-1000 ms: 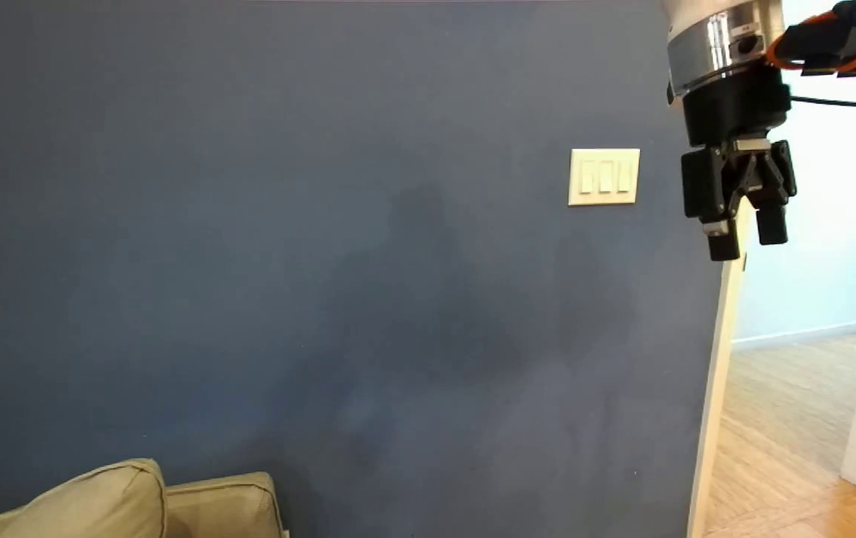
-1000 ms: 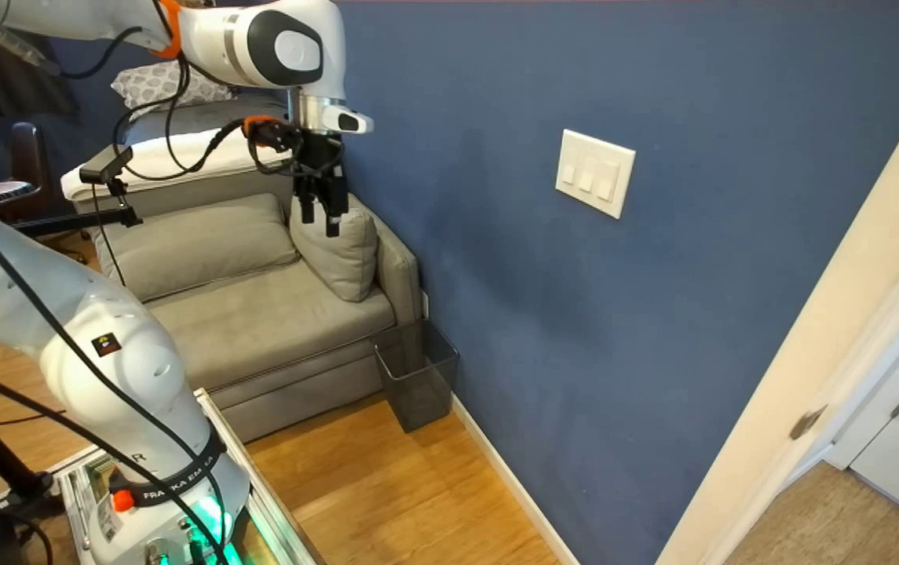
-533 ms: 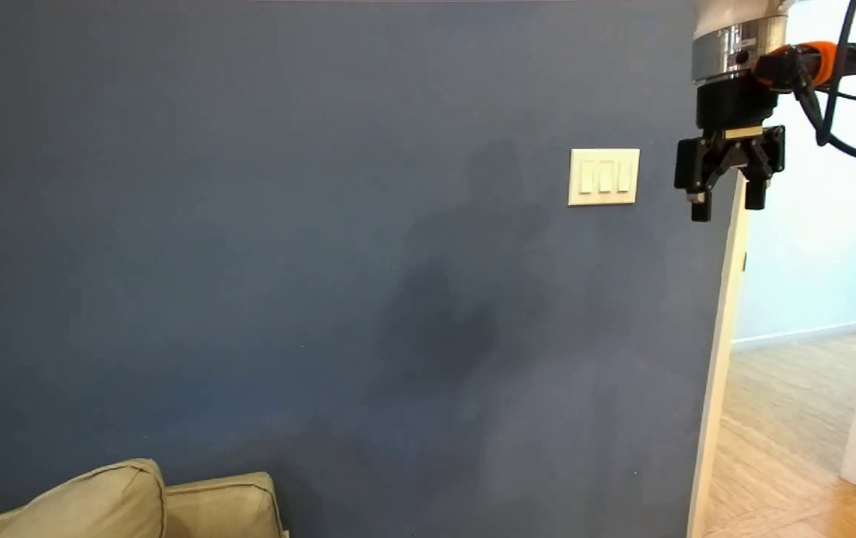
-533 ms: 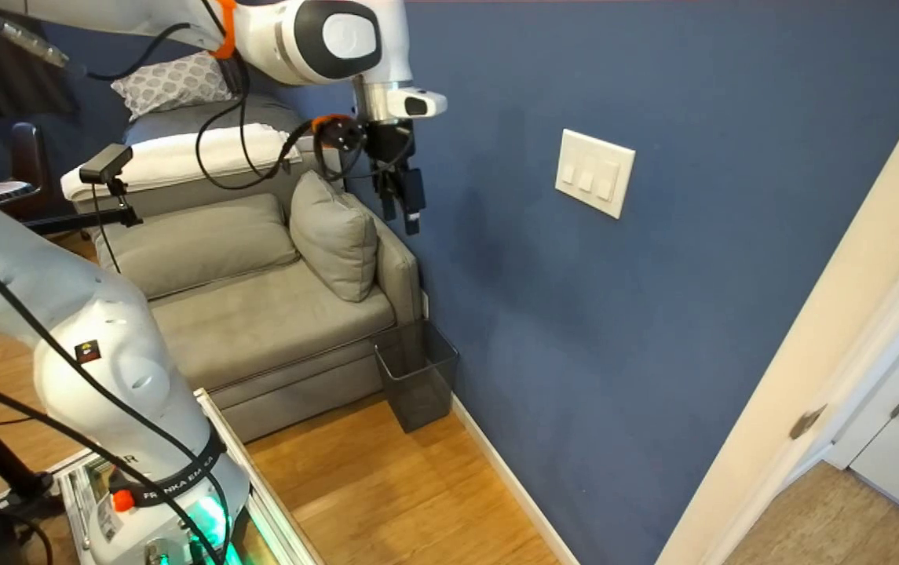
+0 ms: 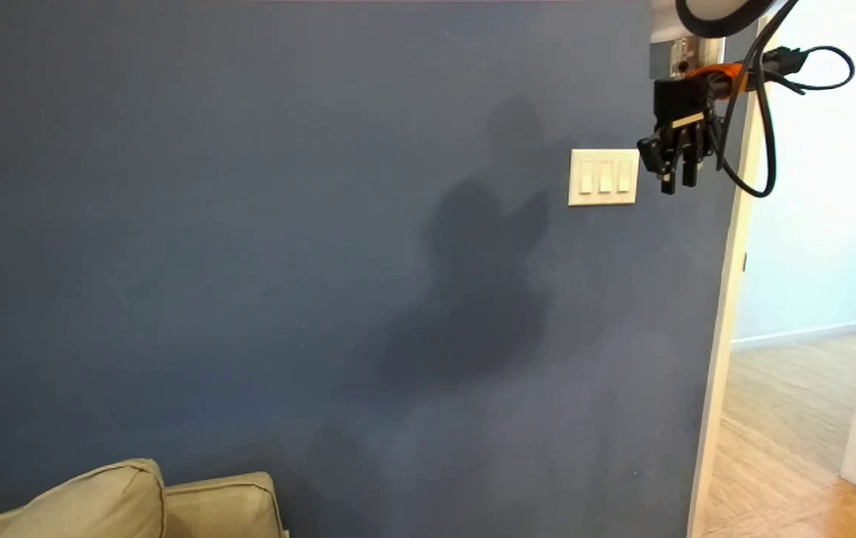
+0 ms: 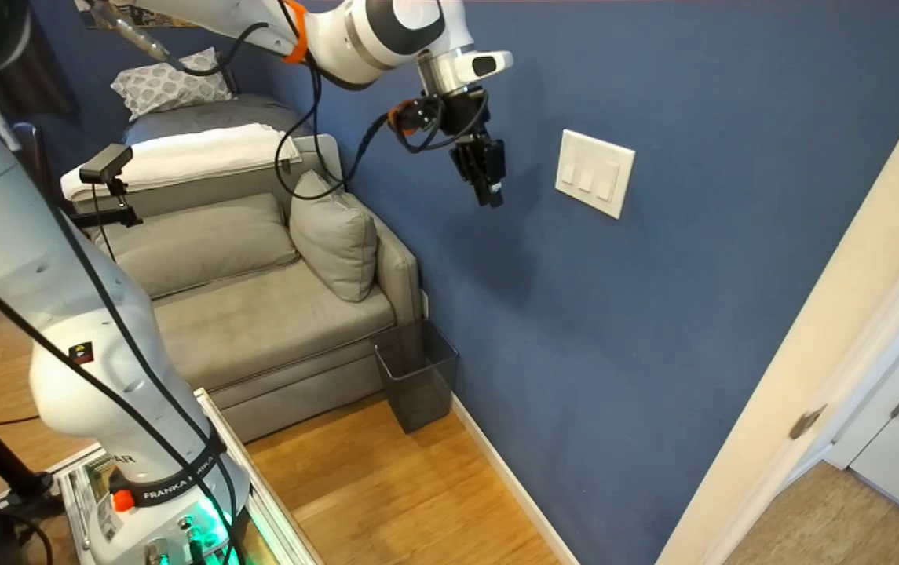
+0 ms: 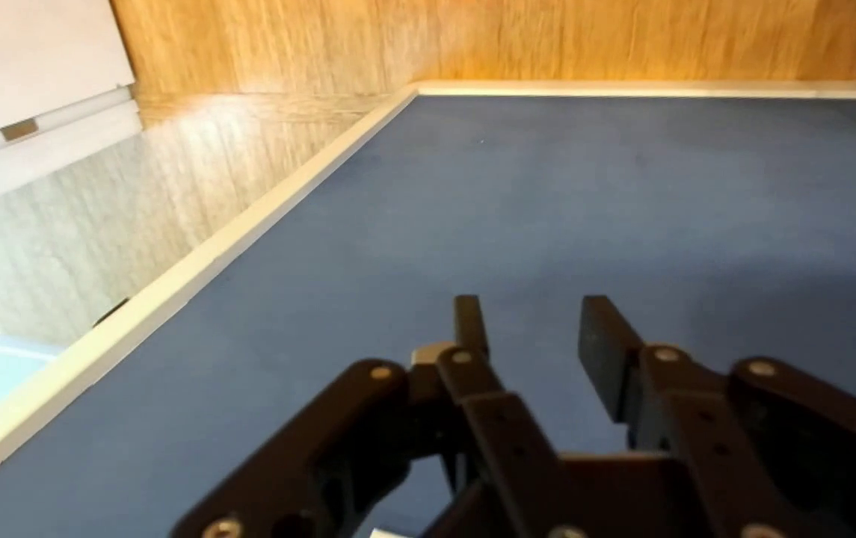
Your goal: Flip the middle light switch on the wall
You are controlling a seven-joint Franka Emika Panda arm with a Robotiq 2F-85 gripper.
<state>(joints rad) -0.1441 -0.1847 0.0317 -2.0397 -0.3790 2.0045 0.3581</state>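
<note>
The middle light switch [image 5: 605,177] is the centre one of three narrow cream switches on a cream plate [image 5: 576,198], fixed to the dark blue wall [image 5: 248,224]. Both exterior views show it uncovered, and its plate [image 6: 597,140] appears whole there. My gripper [image 5: 679,181] hangs right of the plate in an exterior view, pointing down and apart from it. In an exterior view the gripper [image 6: 490,196] is left of the plate. The wrist view shows the gripper [image 7: 537,321] partly open, only wall behind the gap. A pale corner [image 7: 386,533] peeks in at the bottom edge.
A pale door frame [image 6: 834,345] borders the wall near the plate. Below the arm stand a grey sofa [image 6: 276,314] and a dark bin [image 6: 418,392] against the wall. A small camera [image 6: 106,163] sits on a stand, and loose cables loop from the arm.
My gripper has moved closer to the switch plate and wall, and has tilted. Its fingers have drawn nearer each other. The switches look the same.
</note>
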